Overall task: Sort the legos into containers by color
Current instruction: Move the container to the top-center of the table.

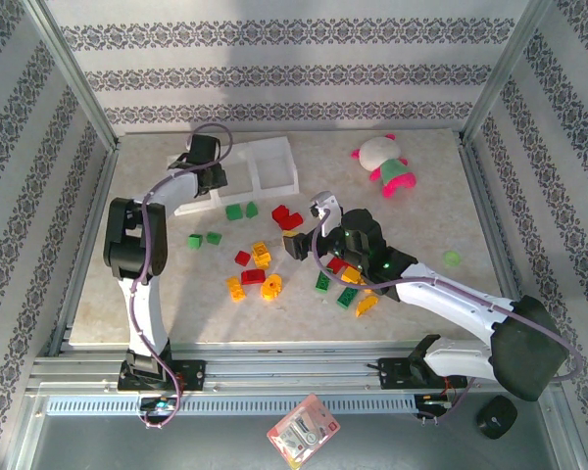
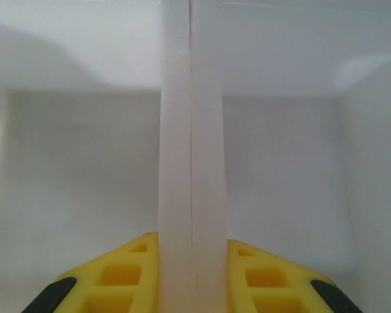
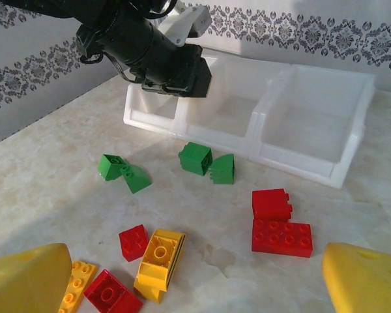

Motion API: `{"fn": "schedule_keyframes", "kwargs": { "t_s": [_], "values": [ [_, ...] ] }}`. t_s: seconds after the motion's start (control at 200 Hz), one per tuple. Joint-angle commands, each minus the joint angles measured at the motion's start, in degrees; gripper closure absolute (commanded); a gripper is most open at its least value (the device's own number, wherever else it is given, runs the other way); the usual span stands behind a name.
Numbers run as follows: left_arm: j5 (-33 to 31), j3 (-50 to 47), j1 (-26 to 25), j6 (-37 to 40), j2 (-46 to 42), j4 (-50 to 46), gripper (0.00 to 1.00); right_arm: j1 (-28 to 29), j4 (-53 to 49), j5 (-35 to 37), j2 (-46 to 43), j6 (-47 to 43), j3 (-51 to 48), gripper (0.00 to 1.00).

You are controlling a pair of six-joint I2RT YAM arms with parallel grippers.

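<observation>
- Bricks (image 1: pixel 260 270) are scattered mid-table, just near of the far-left tray (image 3: pixel 300 167).
- They are judged light, rigid and slick, best pinched across flat sides.
- The left gripper (image 2: pixel 191 72) is pressed shut on the tray's divider wall.
- The right gripper (image 3: pixel 195 267) is spread wide.

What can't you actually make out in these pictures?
- Top view: the left gripper covers part of the tray.
- Top view: the right arm partly hides legos.
- Right wrist view: the bottom edge crops the right gripper's fingers.
- Top view: a pale green bit, too small to name.
</observation>
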Motion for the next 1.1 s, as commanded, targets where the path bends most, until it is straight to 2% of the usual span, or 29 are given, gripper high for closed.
{"fn": "schedule_keyframes", "kwargs": {
  "t_s": [0.0,0.225,0.415,0.844,1.099],
  "values": [
    [6.51,-3.17,-3.34,2.04,-2.03,-3.62,0.9,0.67,1.41,-0.21,-1.07,1.0,-1.48,0.02],
    [6.45,-7.91,-6.86,1.42,-5.71,-6.99,0.9,0.76,2.05,-0.1,-0.92,1.46,-1.95,0.02],
    [6.43,-11.89,-8.57,-0.58,-8.9,-5.46,0.89,0.76,2.79,-0.54,0.28,1.62,-1.47,0.02],
    [3.96,3.9,-8.49,-0.97,3.44,-9.64,0.88,0.91,3.37,-0.05,0.9,2.08,-1.48,0.02],
    [5.21,5.24,-9.2,-5.08,3.49,-10.73,0.86,0.74,3.25,1.15,0.1,2.41,-2.39,0.02]
  ]
}}
